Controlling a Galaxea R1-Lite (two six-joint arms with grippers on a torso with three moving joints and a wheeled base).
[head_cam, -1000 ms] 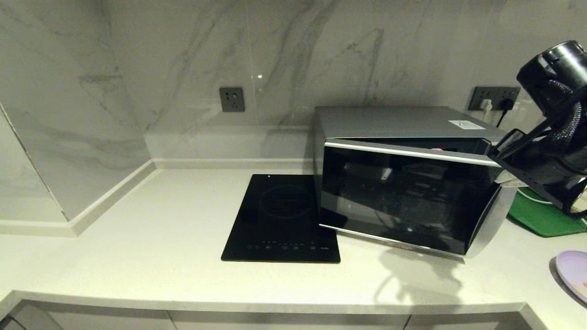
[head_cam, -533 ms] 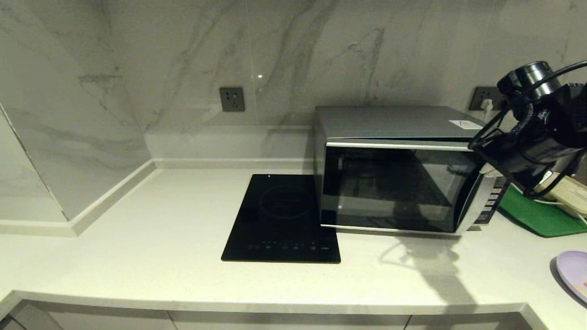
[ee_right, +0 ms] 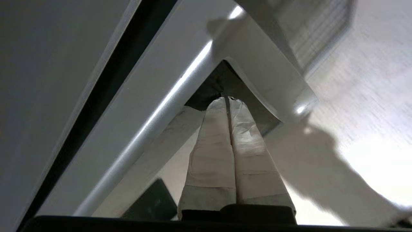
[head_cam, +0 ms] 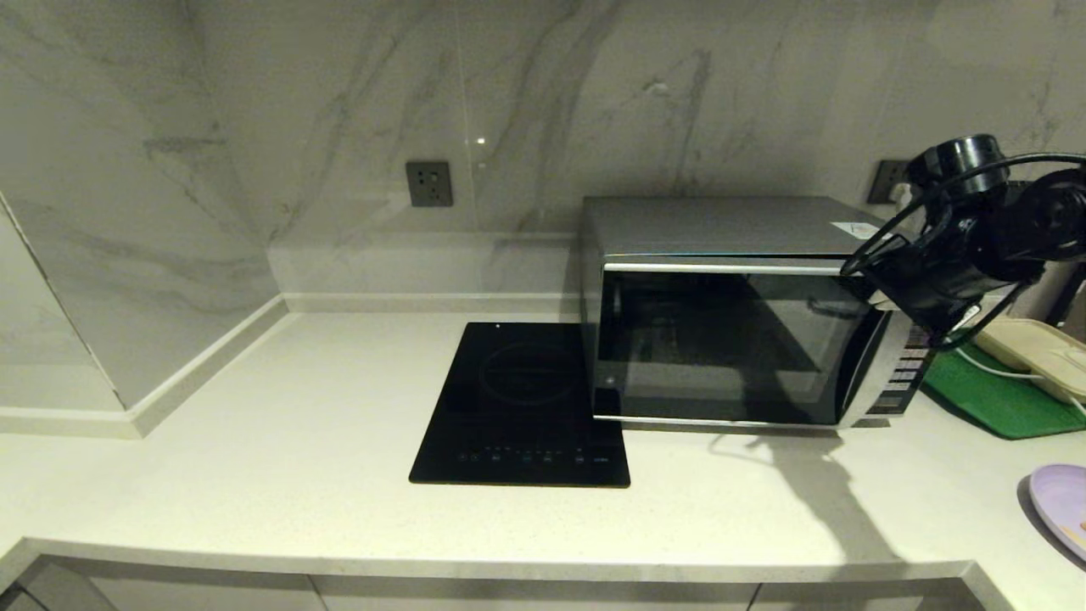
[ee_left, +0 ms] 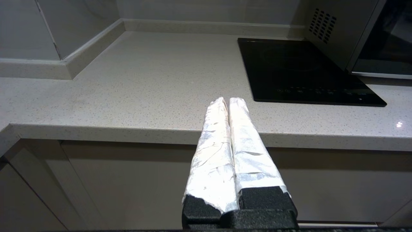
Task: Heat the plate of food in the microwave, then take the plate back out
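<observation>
Right gripper [ee_right: 228,99] pinched closed, empty, tips pressed at the upper right corner of the microwave [head_cam: 730,339] door, which looks nearly flush. Plate of food [head_cam: 1062,502] sits on the counter [head_cam: 297,441] well below and in front of the jaws, right-arm side. Left gripper [ee_left: 226,102] closed, empty, parked off the counter edge. Marble wall [head_cam: 339,127] behind.

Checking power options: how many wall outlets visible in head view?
2: one wall outlet above the cooktop, another behind the microwave's right corner, partly hidden by the right arm.
</observation>
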